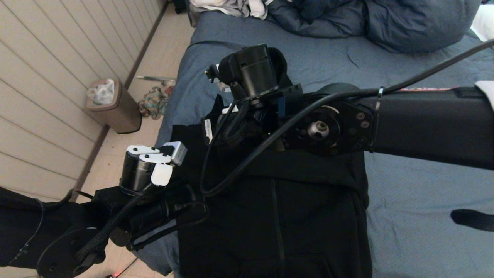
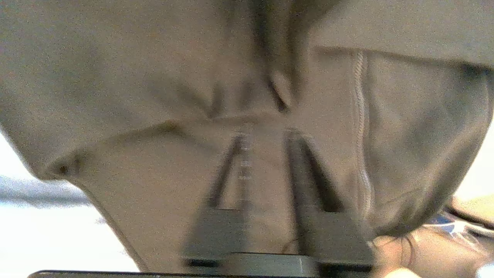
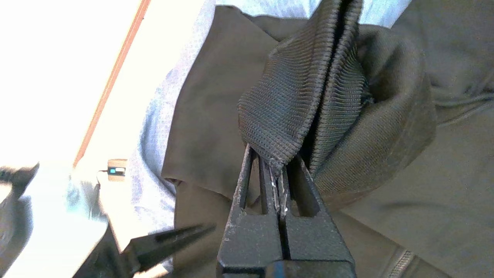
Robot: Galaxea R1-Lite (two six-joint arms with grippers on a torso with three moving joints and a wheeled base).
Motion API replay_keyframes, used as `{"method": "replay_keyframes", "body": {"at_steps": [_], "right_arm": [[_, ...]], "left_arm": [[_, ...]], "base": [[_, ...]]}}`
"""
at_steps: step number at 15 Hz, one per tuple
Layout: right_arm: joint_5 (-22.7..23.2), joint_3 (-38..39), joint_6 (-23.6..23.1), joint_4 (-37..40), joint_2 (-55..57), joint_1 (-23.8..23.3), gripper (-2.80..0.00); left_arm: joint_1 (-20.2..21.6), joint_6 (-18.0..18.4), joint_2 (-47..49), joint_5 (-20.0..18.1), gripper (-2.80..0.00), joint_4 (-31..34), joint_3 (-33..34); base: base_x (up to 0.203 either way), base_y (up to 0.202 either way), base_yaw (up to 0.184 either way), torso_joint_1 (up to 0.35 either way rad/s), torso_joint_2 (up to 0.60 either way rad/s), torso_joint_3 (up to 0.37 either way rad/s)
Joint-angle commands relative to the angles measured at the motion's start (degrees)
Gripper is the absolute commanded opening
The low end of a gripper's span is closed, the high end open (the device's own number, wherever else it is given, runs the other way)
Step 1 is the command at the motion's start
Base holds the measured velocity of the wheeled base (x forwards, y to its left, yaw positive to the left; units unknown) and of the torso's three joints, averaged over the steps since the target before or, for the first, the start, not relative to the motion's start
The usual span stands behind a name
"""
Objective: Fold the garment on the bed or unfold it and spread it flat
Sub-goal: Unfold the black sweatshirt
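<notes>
garment [image 1: 278, 200]: black zip hoodie, lying along the near left part of the bed [image 1: 417, 185], body pretty flat, zipper running away from the robot, left edge close to the mattress side

right gripper [image 3: 278, 170]: clamped shut on a ribbed cuff [image 3: 301, 92] of the garment, pinched right at the fingertips, rest of that sleeve bunched up behind it and draped over the body panel

right arm [image 1: 424, 123]: reaching in from the right, across the upper part of the garment, blocking the collar area in the head view

left gripper [image 2: 266, 170]: partly open, fingers pointing into grey-looking fabric with a stitched seam [image 2: 361, 127] just beside; nothing visibly pinched between them, though too blurry to swear by it

left arm [image 1: 146, 170]: down at the garment's left edge, near the bed's side, close to the right gripper's end

key relation: held cuff sits at the far upper-left end of the garment, long axis of the body stretching from there back toward the robot

guess at next move: cuff probably gets carried over and laid on the body, or pulled outward if spreading; left gripper nearer the left hem, so likely the one to pin or grab there

watch out: thick fabric, thin bite on the cuff, could slip
</notes>
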Motion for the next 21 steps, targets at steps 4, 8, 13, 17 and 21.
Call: {"method": "replay_keyframes", "body": {"at_steps": [4,8,13,17,21], "right_arm": [[0.16,0.44,4.35,0.10,-1.63,-1.77,-2.80],[1.73,0.54,9.16,0.23,-3.06,-2.46,-2.80],[3.95,1.54,9.69,0.54,-5.03,-2.43,-2.80],[4.29,2.25,9.78,0.46,-5.21,-2.11,-2.80],[4.72,2.78,9.69,0.45,-5.56,-2.01,-2.80]], "left_arm": [[-1.15,-0.32,1.15,-7.79,0.00,-0.17,-1.73],[-1.08,-1.33,8.26,-8.70,0.00,0.15,-8.92],[3.51,-1.25,9.90,-8.64,0.00,5.14,-17.22],[7.38,-0.91,9.56,-8.65,0.00,9.09,-24.32],[7.90,-0.87,9.78,-8.74,0.00,16.11,-33.24]], "base": [[0.000,0.000,0.000,0.000,0.00,0.000],[0.000,0.000,0.000,0.000,0.00,0.000],[0.000,0.000,0.000,0.000,0.00,0.000],[0.000,0.000,0.000,0.000,0.00,0.000],[0.000,0.000,0.000,0.000,0.00,0.000]]}}
